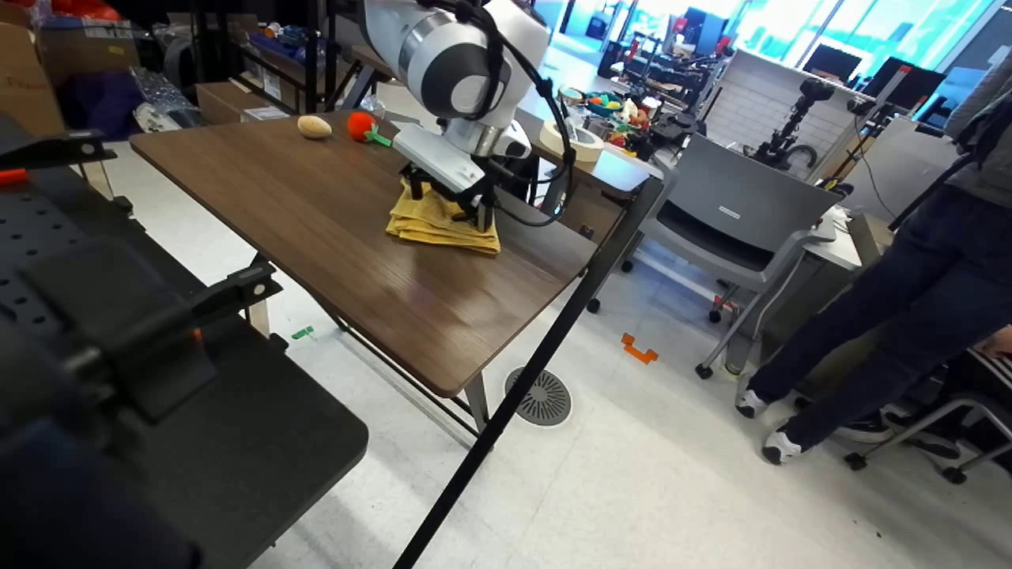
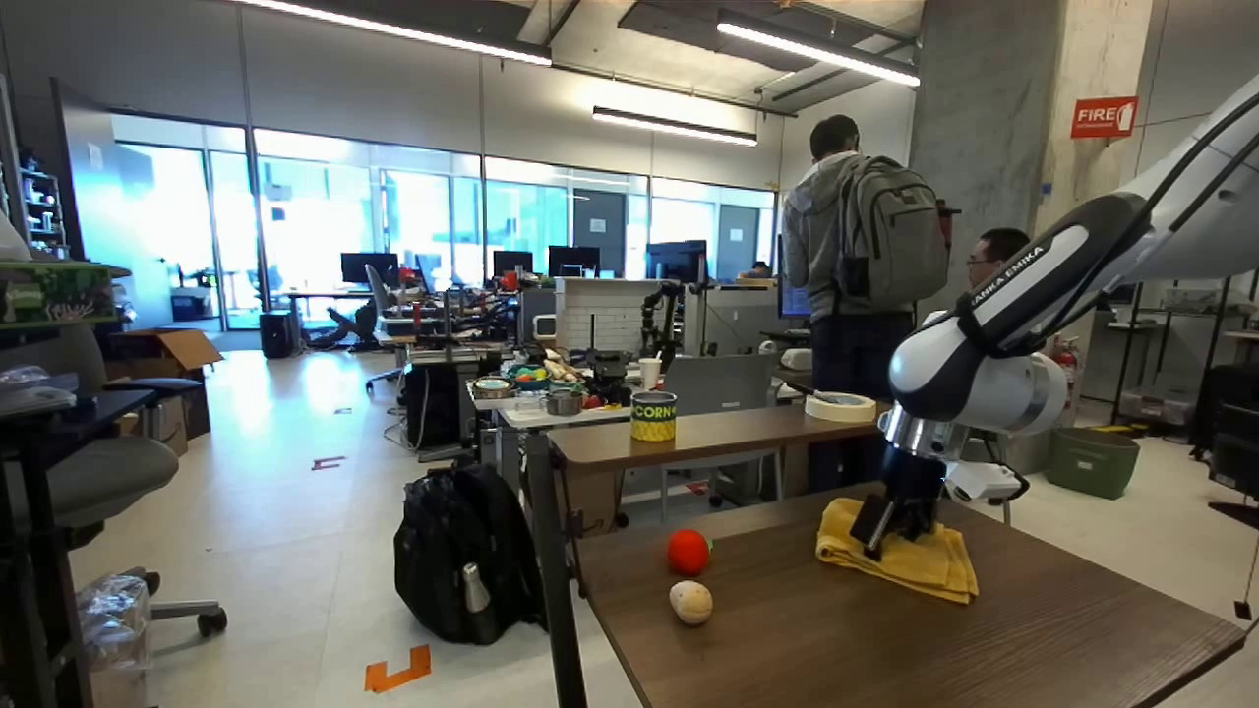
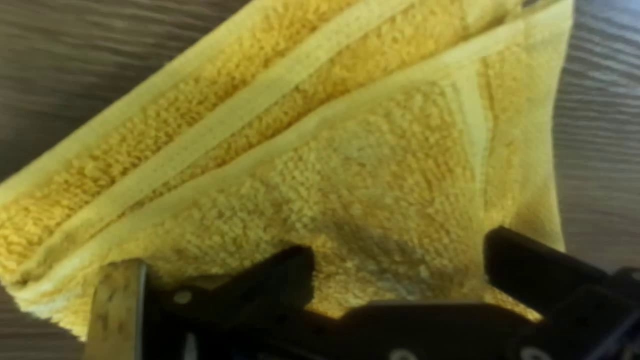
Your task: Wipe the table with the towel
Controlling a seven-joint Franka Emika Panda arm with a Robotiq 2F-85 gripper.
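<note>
The dark brown wood-grain table [image 1: 316,213] shows in both exterior views [image 2: 807,649], and part of its top shows in the wrist view [image 3: 100,60]. The yellow folded towel [image 1: 439,229] lies flat on it, and also shows in the exterior view [image 2: 939,572] and fills most of the wrist view [image 3: 375,150]. My gripper [image 1: 451,207] points down over the towel, with its fingertips at or on the cloth [image 2: 895,541]. In the wrist view the two black fingers [image 3: 399,250] are wide apart, with towel surface between and beneath them. Whether the tips press into the cloth is hard to tell.
A red ball with green tape [image 1: 360,126] and a beige ball [image 1: 314,127] sit near a table end. A raised shelf along the table holds a corn can [image 2: 653,417] and a tape roll [image 2: 840,406]. A dark cart [image 1: 237,458] stands beside the table.
</note>
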